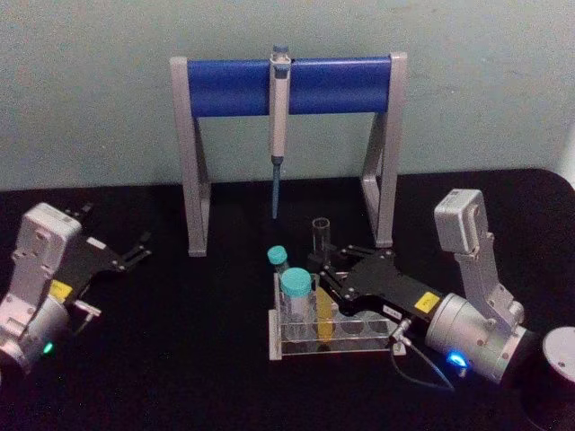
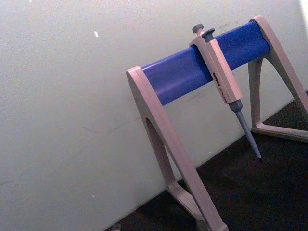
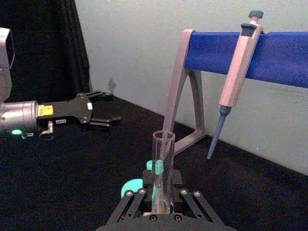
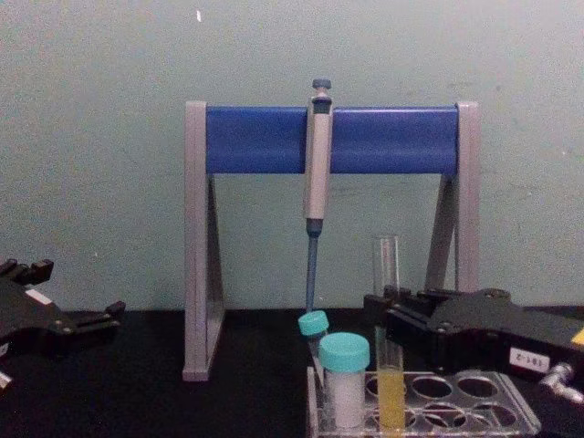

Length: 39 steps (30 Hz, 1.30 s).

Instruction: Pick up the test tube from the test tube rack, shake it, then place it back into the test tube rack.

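Standing upright in the clear plastic test tube rack (image 1: 275, 334) at lower centre, the slim glass test tube (image 1: 321, 235) (yellow liquid low down) is clamped above the rack between the black fingers of the right gripper (image 1: 325, 269). The left gripper (image 1: 117, 226) rests at the left edge, fingers spread and empty.

The right arm reached in from the lower right, its silver wrist held low with a blue light lit. The right gripper (image 1: 325, 272) lay roughly level and pointed inward, its fingers closed on either side of the tube (image 1: 321, 235). The left arm sat at the left edge, well apart, its wrist showing a green light. The left gripper (image 1: 137, 250) pointed inward with fingers spread, holding nothing.
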{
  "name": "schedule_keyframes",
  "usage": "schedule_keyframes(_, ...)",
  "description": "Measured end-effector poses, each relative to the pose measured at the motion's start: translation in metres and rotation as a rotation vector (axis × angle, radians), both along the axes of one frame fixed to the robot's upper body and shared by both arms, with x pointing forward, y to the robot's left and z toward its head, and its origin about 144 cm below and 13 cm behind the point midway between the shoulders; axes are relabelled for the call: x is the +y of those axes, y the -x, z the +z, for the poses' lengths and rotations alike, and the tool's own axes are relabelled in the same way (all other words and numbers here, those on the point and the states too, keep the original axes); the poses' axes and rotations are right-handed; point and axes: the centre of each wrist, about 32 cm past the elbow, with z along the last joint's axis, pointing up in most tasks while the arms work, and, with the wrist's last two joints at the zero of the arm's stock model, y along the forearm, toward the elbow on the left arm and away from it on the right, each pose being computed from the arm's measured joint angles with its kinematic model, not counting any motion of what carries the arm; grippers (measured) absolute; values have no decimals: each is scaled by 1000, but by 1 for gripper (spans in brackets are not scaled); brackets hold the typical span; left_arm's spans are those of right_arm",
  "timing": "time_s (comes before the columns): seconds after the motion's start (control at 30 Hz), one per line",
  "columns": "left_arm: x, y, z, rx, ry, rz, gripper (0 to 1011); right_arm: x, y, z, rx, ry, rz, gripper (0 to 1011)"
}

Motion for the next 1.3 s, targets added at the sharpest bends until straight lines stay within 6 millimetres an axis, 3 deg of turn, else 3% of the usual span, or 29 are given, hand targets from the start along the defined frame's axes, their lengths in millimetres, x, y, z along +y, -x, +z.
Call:
schedule_keyframes(0.47,0,0,0,0,0,0,1001,-1,3,4,-30,2,0,233)
schedule_keyframes(0.87,0,0,0,0,0,0,1001,-3,4,24,-95,-23,-7,233)
schedule_keyframes(1.3,0,0,0,0,0,0,1001,-3,-16,44,-166,-54,-42,233)
